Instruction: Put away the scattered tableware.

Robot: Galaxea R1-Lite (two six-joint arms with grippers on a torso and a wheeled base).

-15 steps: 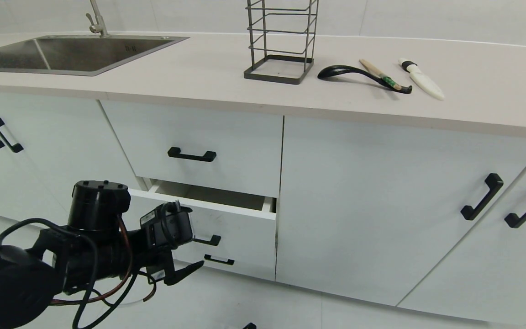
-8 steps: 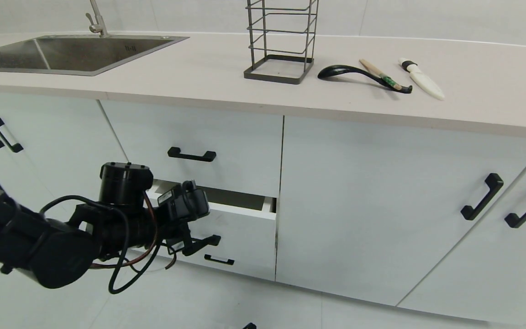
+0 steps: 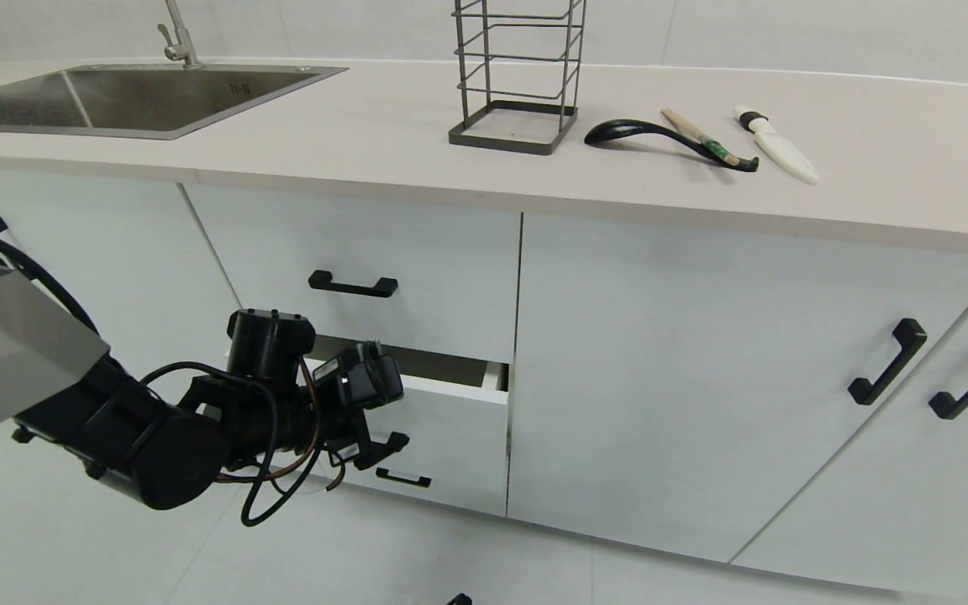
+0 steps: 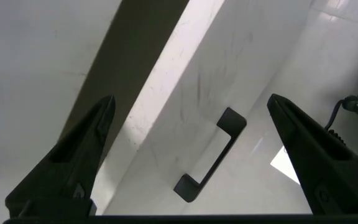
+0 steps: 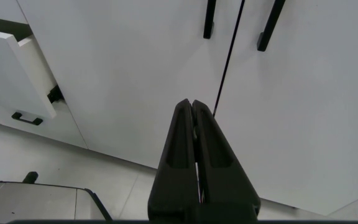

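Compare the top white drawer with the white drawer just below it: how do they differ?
The top white drawer is shut; the middle white drawer is pulled partly out, showing a dark gap. The top drawer's black bar handle is free; the middle drawer's black bar handle has the open left gripper close before it. Both have white fronts.

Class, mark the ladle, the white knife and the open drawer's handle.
ladle (image 3: 610, 134), head view, on its bowl.
knife (image 3: 776, 148), head view, on its white blade.
drawer handle (image 4: 211, 155), left wrist view, middle of the bar.
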